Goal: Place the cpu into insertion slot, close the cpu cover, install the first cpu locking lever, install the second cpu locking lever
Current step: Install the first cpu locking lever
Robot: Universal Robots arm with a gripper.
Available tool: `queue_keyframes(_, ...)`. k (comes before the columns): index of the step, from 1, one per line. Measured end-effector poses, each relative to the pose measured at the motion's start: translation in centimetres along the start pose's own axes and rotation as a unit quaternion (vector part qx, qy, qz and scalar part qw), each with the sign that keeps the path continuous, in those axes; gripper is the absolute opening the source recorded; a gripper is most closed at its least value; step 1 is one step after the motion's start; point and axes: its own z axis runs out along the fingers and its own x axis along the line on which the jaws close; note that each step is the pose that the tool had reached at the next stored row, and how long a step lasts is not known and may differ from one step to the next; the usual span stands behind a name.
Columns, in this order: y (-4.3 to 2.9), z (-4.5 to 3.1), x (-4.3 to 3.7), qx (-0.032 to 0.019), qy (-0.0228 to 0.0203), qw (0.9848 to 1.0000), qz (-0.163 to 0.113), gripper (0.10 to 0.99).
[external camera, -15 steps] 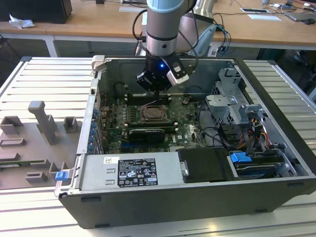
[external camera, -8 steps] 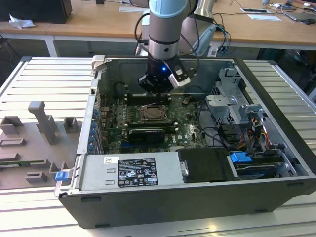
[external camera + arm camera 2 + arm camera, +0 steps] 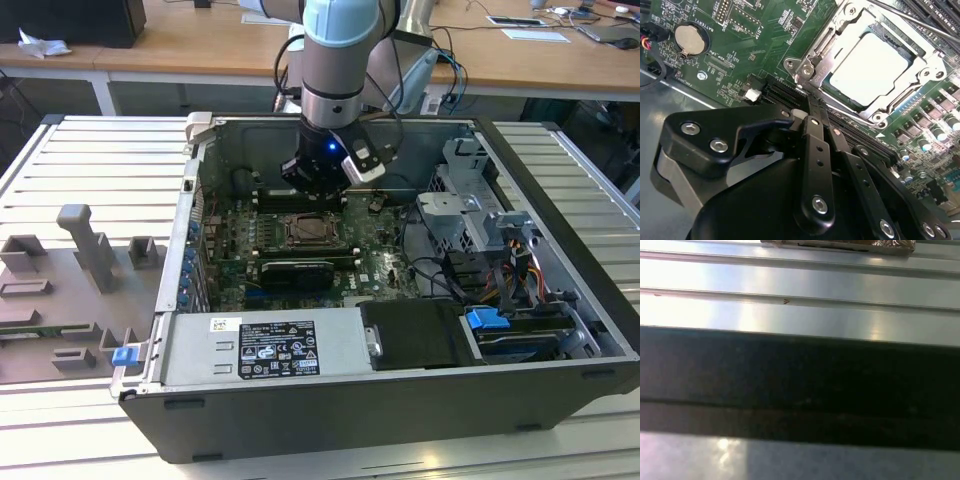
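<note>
An open desktop computer case lies on its side on a ribbed metal tabletop, with the green motherboard exposed inside. In the exterior view, the robot arm reaches down into the case, and its gripper hangs just above the board, close to the socket near the far wall.

In the second wrist view, the cpu sits flat in the insertion slot, its pale silver face showing through the large central cutout of the cpu cover. The cover appears to lie down over the chip, so placing the chip and closing the frame look done. A thin metal locking lever runs along the far side of the socket, and another slim rod runs along the near edge; whether either is hooked under its catch cannot be told.

The gripper has its black jaws drawn close together, with the tips meeting at the near corner of the socket, right beside the near lever. Whether they pinch the lever itself cannot be told.

Risks, as a judgement: if the tips slip off the springy lever, it could snap back and strike the nearby memory slots or small board parts. Pressing down off-line could bend the lever or load the cover unevenly onto the chip.
</note>
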Motion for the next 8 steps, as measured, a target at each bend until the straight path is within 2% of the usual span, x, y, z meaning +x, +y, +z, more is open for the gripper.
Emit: queue_keyframes(8, -0.01, 0.05, -0.02, 0.0002, -0.0001, 1.0000, 0.000, 0.106)
